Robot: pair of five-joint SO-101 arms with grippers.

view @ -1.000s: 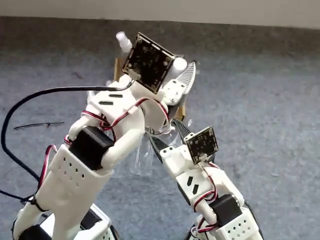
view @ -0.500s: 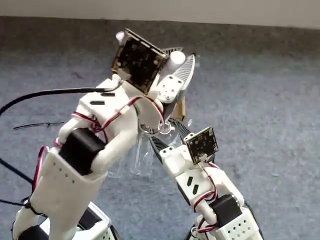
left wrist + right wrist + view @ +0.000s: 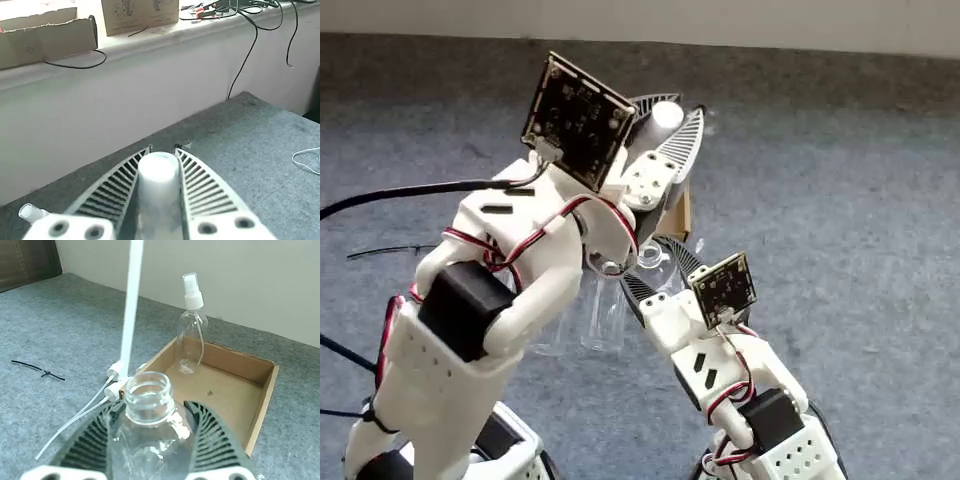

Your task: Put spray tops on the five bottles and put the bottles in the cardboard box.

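Note:
My left gripper [image 3: 670, 106] [image 3: 163, 149] is raised high and is shut on a white spray top [image 3: 665, 114] [image 3: 159, 172]. That top's long white dip tube [image 3: 132, 300] hangs down just beyond the bottle's neck, outside it. Lower down, my right gripper [image 3: 652, 262] [image 3: 150, 412] is shut on a clear bottle [image 3: 651, 257] [image 3: 149, 400] whose neck is open. Behind it the cardboard box [image 3: 265, 390] [image 3: 683, 212] holds one upright bottle with a spray top [image 3: 191, 335].
Loose spray tops [image 3: 116, 379] with thin tubes lie on the grey carpet next to the box. More clear bottles [image 3: 605, 315] stand under the left arm. A black tie [image 3: 40, 371] [image 3: 395, 250] lies off to the side. A low wall runs behind.
The left arm has lifted and swung back with the spray top in its gripper, now covering the capped bottle in the box. The right arm has held still with its bottle.

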